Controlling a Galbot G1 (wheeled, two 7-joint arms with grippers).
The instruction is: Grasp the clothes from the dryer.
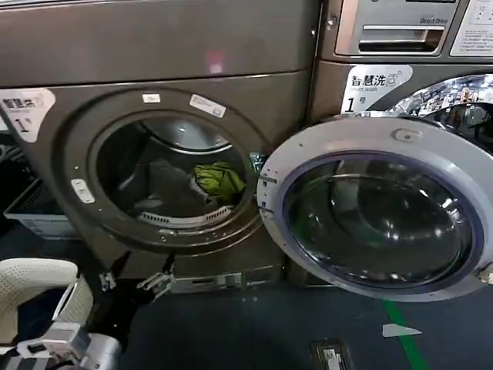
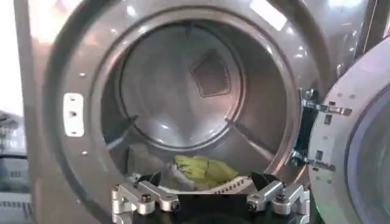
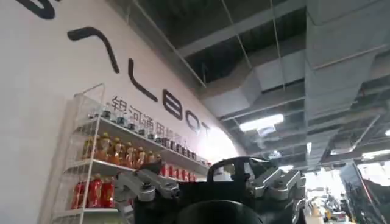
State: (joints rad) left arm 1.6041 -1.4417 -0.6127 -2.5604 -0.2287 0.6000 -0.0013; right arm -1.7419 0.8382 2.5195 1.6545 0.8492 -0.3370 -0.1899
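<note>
The dryer (image 1: 154, 62) stands open, and low in its drum lies a yellow-green garment (image 1: 219, 179) beside a grey cloth (image 1: 166, 185). In the left wrist view the yellow-green garment (image 2: 204, 170) lies just inside the drum's lip (image 2: 244, 184). My left gripper (image 2: 207, 182) is open, in front of the opening and well short of the clothes, with nothing between its fingers. The left arm (image 1: 54, 343) sits low at the near left. My right gripper (image 3: 205, 164) is open and points up at the ceiling, away from the dryer.
The round glass door (image 1: 377, 208) is swung wide to the right, on hinges (image 2: 314, 134) beside the opening. A second machine (image 1: 400, 46) stands to the right. A grey basket (image 1: 35, 208) sits on the floor at the left. Green tape (image 1: 404, 331) marks the dark floor.
</note>
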